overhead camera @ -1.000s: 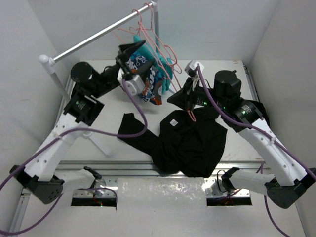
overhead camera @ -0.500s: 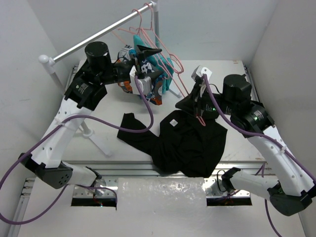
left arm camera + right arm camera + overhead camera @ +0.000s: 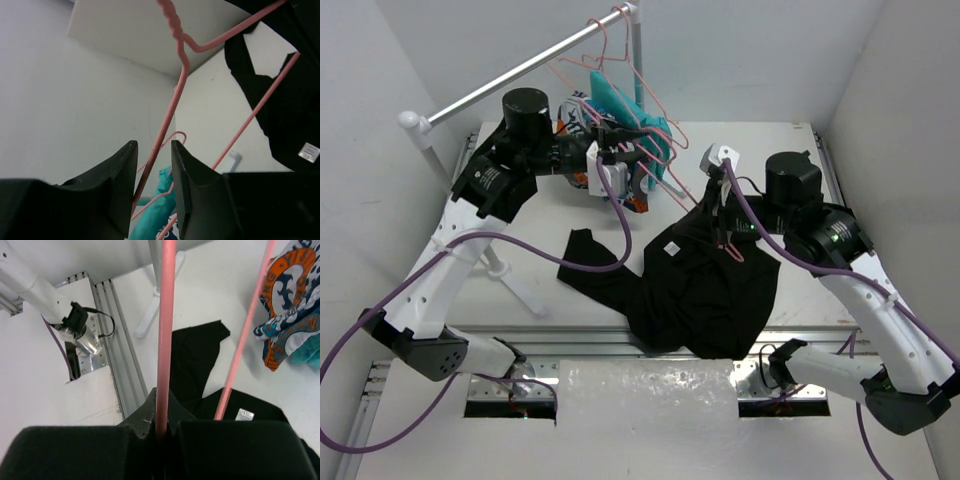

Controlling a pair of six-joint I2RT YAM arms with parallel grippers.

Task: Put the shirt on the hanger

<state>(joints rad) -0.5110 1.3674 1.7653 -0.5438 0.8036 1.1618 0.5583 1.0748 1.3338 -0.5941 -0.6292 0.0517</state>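
Note:
The black shirt [image 3: 710,290] lies crumpled at the table's front middle, its white label [image 3: 672,250] facing up. My right gripper [image 3: 712,208] hovers over the collar, shut on a wire of the pink hanger [image 3: 165,315], which is clamped between its fingers [image 3: 161,405]. The hanger slants up and left from there to my left gripper [image 3: 642,160]. In the left wrist view the hanger's wire [image 3: 172,107] runs between the left gripper's [image 3: 152,145] jaws, close to one finger with a gap beside it; these jaws are open. The shirt [image 3: 295,100] shows behind.
A white rail [image 3: 520,70] crosses the back left, with other pink hangers [image 3: 620,60] hooked near its post. A teal garment [image 3: 645,125] and an orange, navy and white patterned garment [image 3: 290,305] hang there. The rack's white foot [image 3: 515,285] lies left of the shirt.
My left gripper has shifted slightly right, still by the hanging garments, and its jaws have narrowed around the wire. My right gripper has shifted slightly right, still holding the hanger.

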